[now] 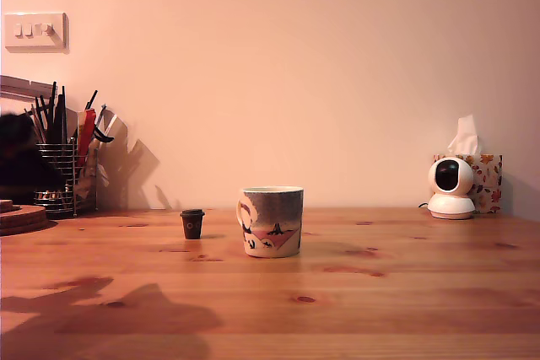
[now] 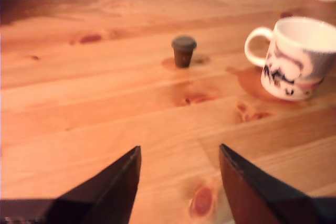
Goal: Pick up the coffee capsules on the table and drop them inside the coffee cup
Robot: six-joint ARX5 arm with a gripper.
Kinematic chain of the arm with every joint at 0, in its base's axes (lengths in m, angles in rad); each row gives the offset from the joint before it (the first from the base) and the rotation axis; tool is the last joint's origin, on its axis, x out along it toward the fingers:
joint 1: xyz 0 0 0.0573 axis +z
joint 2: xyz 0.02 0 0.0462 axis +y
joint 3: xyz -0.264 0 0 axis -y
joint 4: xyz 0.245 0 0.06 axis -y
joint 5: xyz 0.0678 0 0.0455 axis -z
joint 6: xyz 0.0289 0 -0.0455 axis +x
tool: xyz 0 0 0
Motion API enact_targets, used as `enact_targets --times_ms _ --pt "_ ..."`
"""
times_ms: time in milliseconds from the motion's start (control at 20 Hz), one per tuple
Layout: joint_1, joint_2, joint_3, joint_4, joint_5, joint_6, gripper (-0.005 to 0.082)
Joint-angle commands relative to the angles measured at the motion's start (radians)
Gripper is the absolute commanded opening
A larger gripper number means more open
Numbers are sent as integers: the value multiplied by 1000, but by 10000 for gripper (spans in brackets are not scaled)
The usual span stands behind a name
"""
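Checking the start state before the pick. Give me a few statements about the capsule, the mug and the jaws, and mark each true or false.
1. The coffee capsule stands upright on the table. True.
2. The capsule is inside the coffee cup. False: it stands apart from the cup, on the exterior view's left of it.
3. The gripper holds the capsule. False: its jaws are open and empty, short of the capsule.
4. A tissue box stands behind a white camera. True.

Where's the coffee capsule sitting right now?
The coffee capsule stands upright on the table, just to the exterior view's left of the coffee cup and apart from it, well ahead of the open tool.
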Motion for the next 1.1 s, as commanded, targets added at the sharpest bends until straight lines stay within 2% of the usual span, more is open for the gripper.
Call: enact_targets --times_ms 0,150,300,450,700,1050 --pt "-3 40 -18 53 4 15 430" --pt "-3 88 -18 111 5 16 430" --pt "-6 131 -16 174 5 42 430" --pt "-14 190 16 183 3 45 430" --pt "-62 315 136 179 0 50 504" --pt "-75 490 306 169 0 50 505"
